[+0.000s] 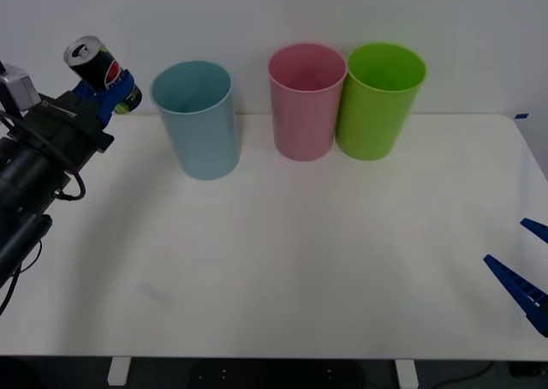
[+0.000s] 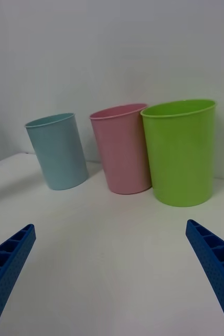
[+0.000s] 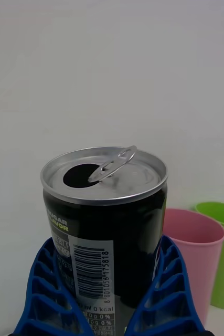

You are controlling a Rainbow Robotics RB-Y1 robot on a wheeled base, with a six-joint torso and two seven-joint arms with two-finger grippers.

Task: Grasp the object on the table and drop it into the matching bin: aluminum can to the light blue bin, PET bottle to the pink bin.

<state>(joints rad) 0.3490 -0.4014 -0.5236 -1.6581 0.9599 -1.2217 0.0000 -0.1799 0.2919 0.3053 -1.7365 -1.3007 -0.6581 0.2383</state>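
Aluminium glints at the top of the can (image 1: 98, 66) I have clamped in my left gripper (image 1: 110, 98), its blue ribbed fingers (image 3: 49, 294) closed against both sides of the dark body; the opened tab and mouth face the left wrist camera. The can hangs tilted, well above the table (image 1: 282, 260), off to the left of the light blue bin (image 1: 199, 119) and not yet over its mouth. I judge the grasp and lift done, so the carry is the step in hand. What comes next, as I read it, is a sideways move toward the robot's right until the can sits squarely above the pale blue rim, and only then a release. The pink bin (image 1: 305, 100) stands just beyond the blue one with a gap between them, and a lime green bin (image 1: 378, 99) is touching or nearly touching the pink; neither lies on my path. The blue bin's near rim is the one thing I could clip if I travel too low. My right gripper (image 1: 528, 270) waits well above the table at its right edge, fingers spread wide, holding nothing.
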